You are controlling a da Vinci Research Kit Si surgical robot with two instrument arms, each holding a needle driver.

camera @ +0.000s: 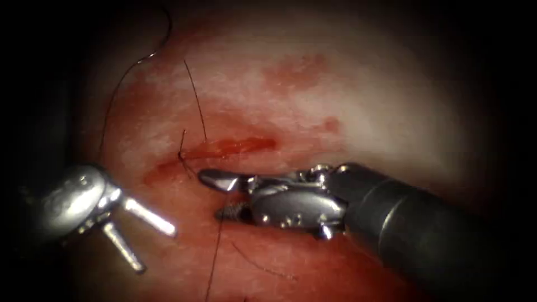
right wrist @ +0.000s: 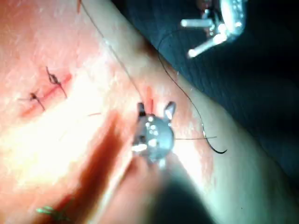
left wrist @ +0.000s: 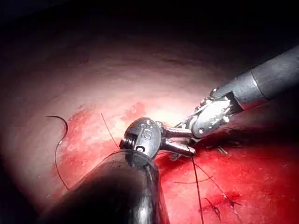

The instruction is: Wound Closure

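Between the spread fingers (camera: pixel 219 179) of the right tool (camera: pixel 211 194), a strand of thread (camera: pixel 213 257) is seen crossing the gap without being clamped; these fingers are parted and nothing is grasped by them. They are held just below the cut (camera: pixel 235 146), near its left end, with the dark shaft running off to the right. At that left end a stitch (camera: pixel 182 155) is seated in the tissue (camera: pixel 358 100), and short thread tails are raised from it. Red fluid (camera: pixel 296 70) is pooled along the cut and smeared above it.

Well to the lower left, the fingers (camera: pixel 150 218) of the left tool (camera: pixel 155 249) are likewise spread wide, and nothing is held by them. They are kept apart from the cut and from the right tool.

The needle (camera: pixel 168 31) is held by neither tool. It is seen lying on the tissue surface far to the upper left of the cut, not driven in, with thread trailing down from it. In the left wrist view the needle (left wrist: pixel 61 125) is shown as a dark arc on the tissue, and finished stitches (left wrist: pixel 219 203) are seen further along the wound.
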